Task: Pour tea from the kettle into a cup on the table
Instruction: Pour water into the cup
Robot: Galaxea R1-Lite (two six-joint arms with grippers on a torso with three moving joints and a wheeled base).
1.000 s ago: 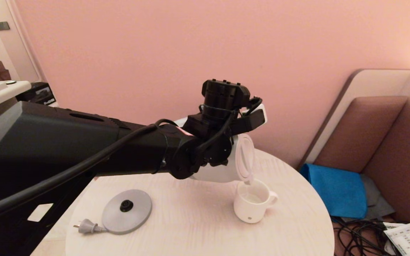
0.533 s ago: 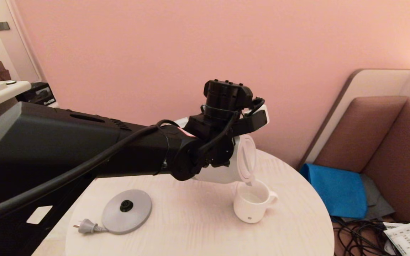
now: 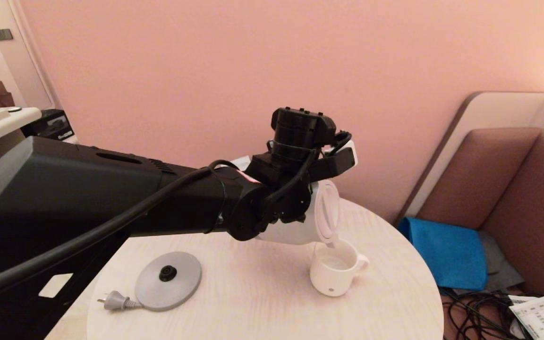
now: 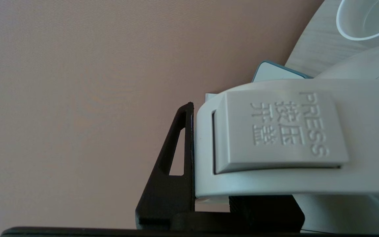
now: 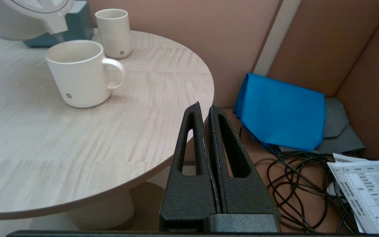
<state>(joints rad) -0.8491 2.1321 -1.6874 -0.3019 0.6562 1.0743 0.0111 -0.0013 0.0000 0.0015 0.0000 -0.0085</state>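
Note:
The white kettle (image 3: 285,232) hangs tilted far over above the table (image 3: 262,307), its lid (image 3: 327,212) facing right. Its spout (image 3: 330,243) sits just over the rim of the ribbed white cup (image 3: 332,274). My left gripper (image 3: 340,159) is shut on the kettle's handle (image 4: 275,131); one black finger (image 4: 178,154) presses its side beside the PRESS button. The right wrist view shows the cup (image 5: 77,77) under the spout (image 5: 56,23). My right gripper (image 5: 205,108) is shut and empty, off the table's right edge.
The kettle's grey base (image 3: 168,281) and plug (image 3: 114,301) lie front left on the table. A smaller handleless cup (image 5: 112,33) and a teal box (image 5: 81,24) stand behind the mug. A blue cloth (image 5: 281,112), cables (image 5: 294,184) and paper (image 5: 370,191) lie right.
My left arm has drifted slightly to the right with the kettle. The spout stays over the cup, which has not moved.

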